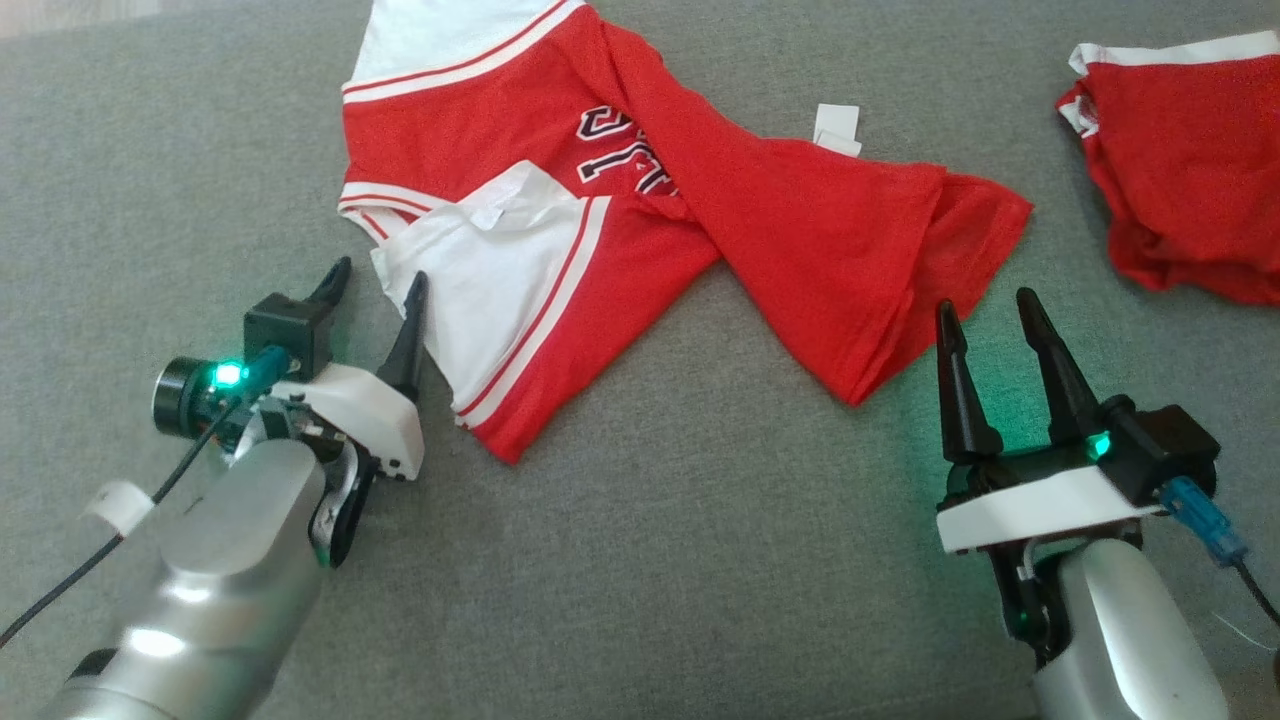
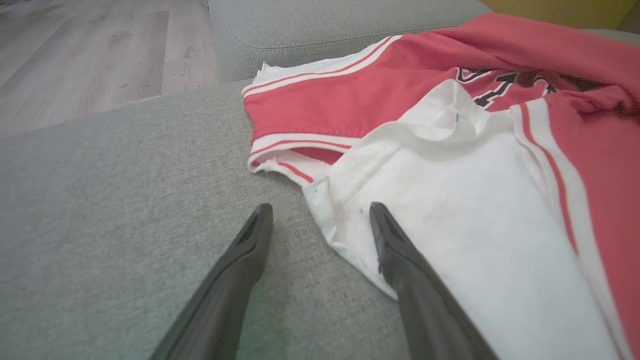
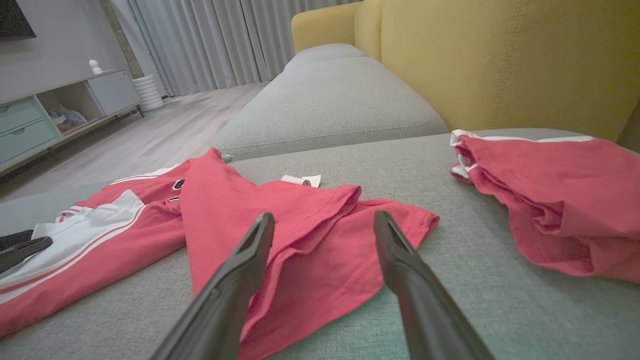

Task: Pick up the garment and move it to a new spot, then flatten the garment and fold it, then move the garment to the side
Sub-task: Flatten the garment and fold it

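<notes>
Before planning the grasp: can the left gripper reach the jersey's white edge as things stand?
Probably yes: the open left gripper is at the jersey, one finger over its white edge, nothing between.

The garment (image 1: 690, 220) is a red jersey with white panels, red-and-white striped trim and black lettering edged in white. It lies rumpled on the grey cushion (image 1: 700, 560), with one red part folded diagonally across the front and hiding some of the lettering.
</notes>
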